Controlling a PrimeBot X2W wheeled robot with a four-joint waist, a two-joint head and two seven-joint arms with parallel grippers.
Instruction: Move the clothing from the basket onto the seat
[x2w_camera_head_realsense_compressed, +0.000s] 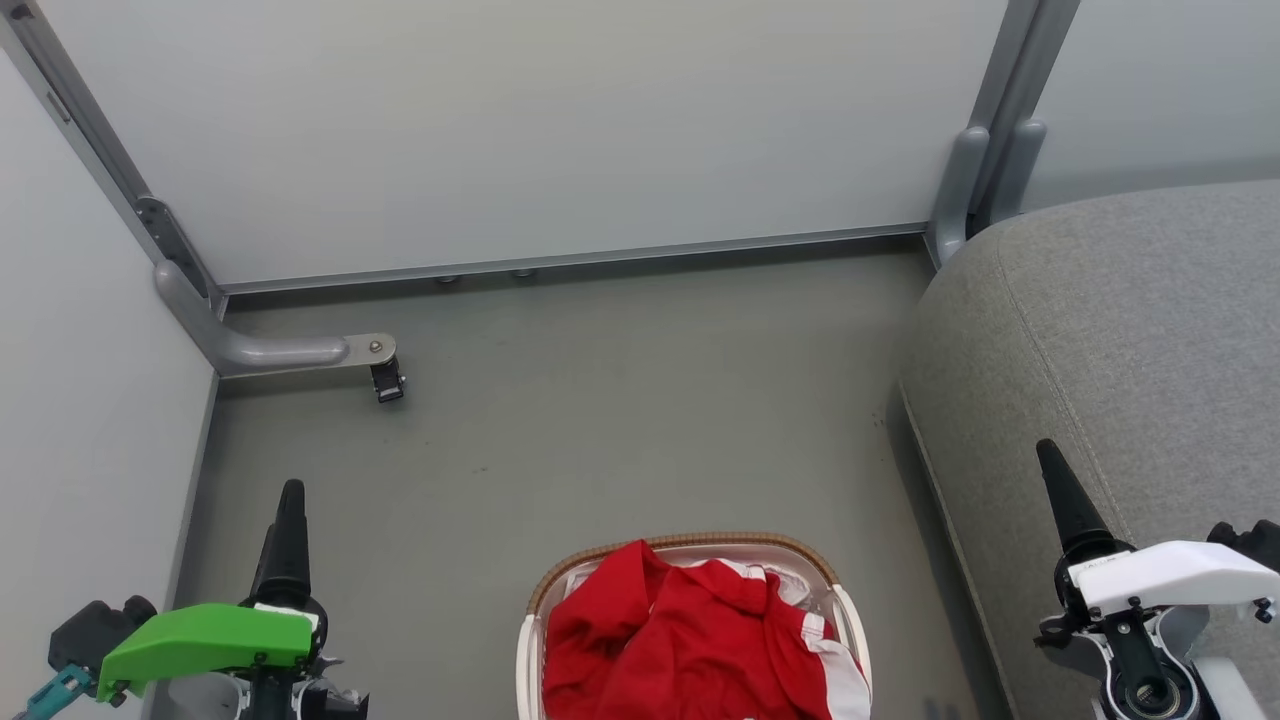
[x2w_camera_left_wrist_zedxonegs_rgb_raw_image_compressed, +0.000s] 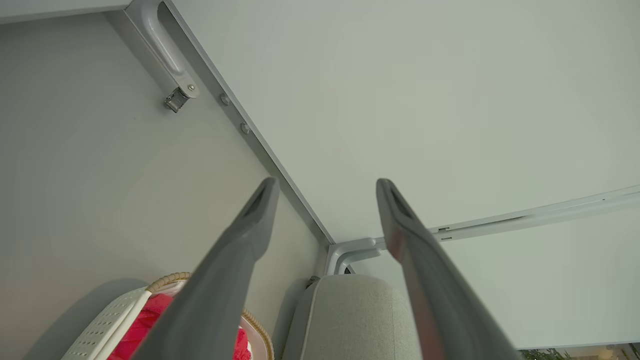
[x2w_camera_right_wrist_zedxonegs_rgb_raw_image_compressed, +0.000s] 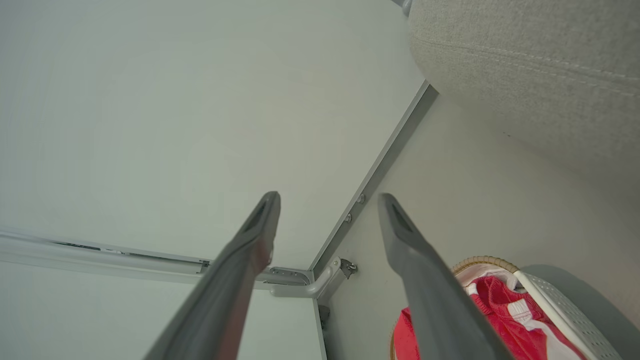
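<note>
Grey floor (x2w_camera_head_realsense_compressed: 620, 400): oval cream perforated plastic basket (x2w_camera_head_realsense_compressed: 527, 650) between left gripper (x2w_camera_left_wrist_zedxonegs_rgb_raw_image_compressed: 327, 187) and right gripper (x2w_camera_right_wrist_zedxonegs_rgb_raw_image_compressed: 328, 199), both spread, empty; bright red fabric clothing (x2w_camera_head_realsense_compressed: 680, 640) may snag its brown woven rim (x2w_camera_head_realsense_compressed: 690, 541)

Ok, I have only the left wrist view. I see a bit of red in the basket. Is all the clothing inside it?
Observer: As far as the head view shows, yes. The clothing lies heaped in the basket, whose near end is cut off by the frame.
Operator: And the right gripper, does it hold something?
Observer: No. The right gripper is open and empty.
Operator: On which side of the basket is the seat?
Observer: The seat is on the robot's right, with a strip of floor between them.
</note>
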